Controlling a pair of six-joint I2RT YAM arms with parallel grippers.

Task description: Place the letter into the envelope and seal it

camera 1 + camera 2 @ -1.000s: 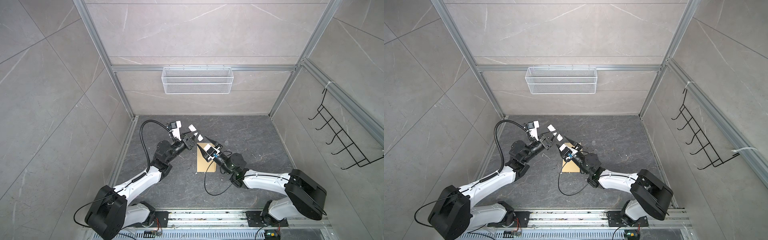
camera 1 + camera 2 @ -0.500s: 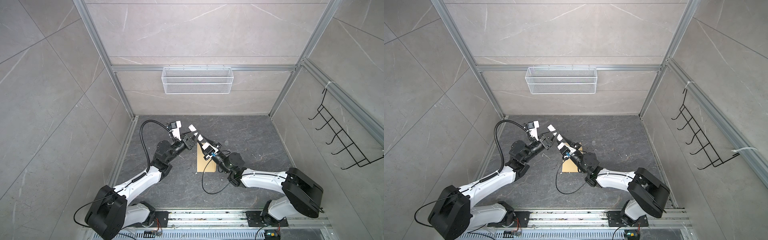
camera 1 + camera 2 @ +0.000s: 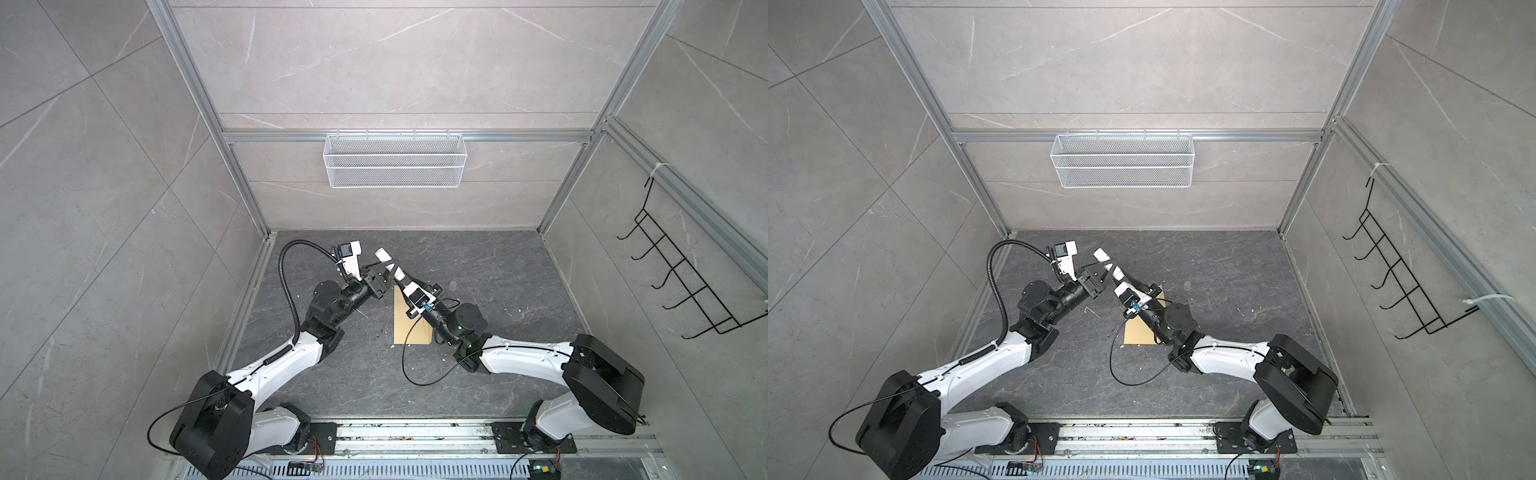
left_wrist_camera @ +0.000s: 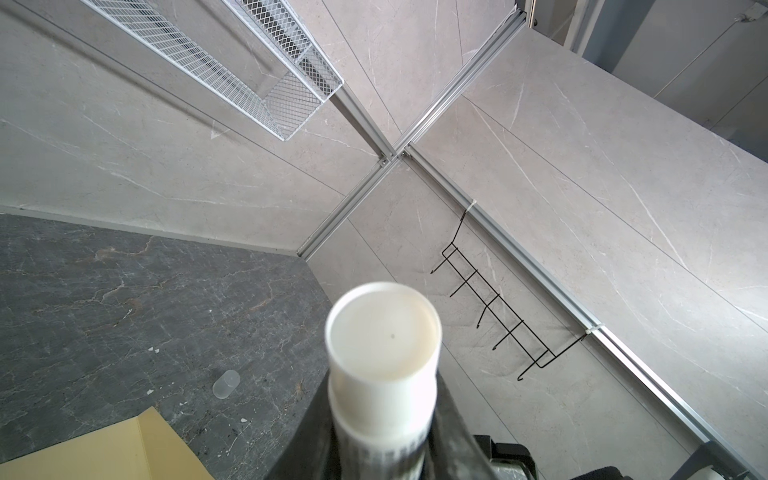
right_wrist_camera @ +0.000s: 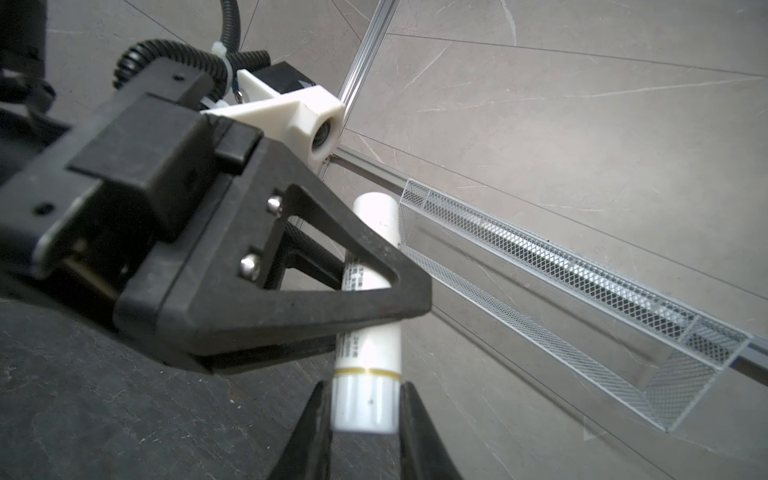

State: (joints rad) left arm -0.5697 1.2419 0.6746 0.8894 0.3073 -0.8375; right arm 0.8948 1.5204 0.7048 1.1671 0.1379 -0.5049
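A white glue stick is held in the air between both grippers. My left gripper is shut on its printed body, as the right wrist view shows. My right gripper is shut on the stick's end section beyond a gold ring; its fingers press both sides. The left wrist view looks along the glue stick past my left gripper. The envelope, plain yellow-tan, lies flat on the dark table under the right arm, also visible in a top view. The letter is hidden.
A small clear cap lies on the table beyond the envelope. A white wire basket hangs on the back wall. A black hook rack is on the right wall. Small white flecks dot the table.
My right gripper has moved up and left to the glue stick and closed on its end. The left gripper has kept its grip and place.
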